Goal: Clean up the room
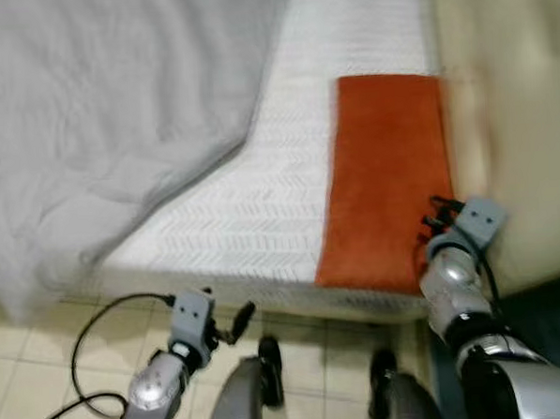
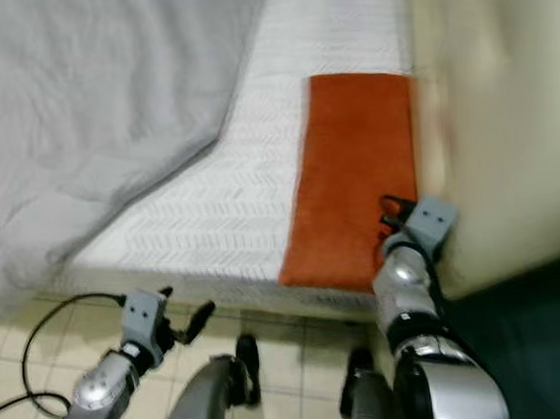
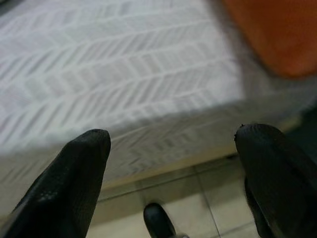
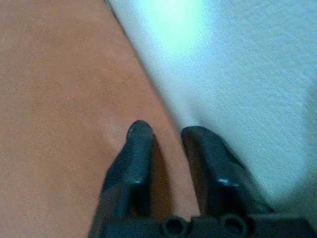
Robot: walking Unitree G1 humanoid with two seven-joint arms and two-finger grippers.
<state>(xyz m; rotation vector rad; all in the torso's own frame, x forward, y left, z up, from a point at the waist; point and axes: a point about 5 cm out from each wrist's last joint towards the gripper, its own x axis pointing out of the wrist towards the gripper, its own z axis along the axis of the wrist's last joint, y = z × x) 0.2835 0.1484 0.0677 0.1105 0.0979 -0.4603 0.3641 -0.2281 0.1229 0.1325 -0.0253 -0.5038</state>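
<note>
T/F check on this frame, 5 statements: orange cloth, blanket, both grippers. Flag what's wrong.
1. The orange cloth lies on the mattress along its right side. True.
2. The right gripper is over the grey blanket. False: it is at the orange cloth's right edge, its fingers close together on the cloth's border.
3. The left gripper is spread open. True: it hangs low in front of the mattress edge, above the tiled floor, holding nothing.
4. The grey blanket is folded flat on the floor. False: it lies rumpled on the left part of the bed.
5. The orange cloth is crumpled into a ball. False: it lies flat as a long rectangle.
</note>
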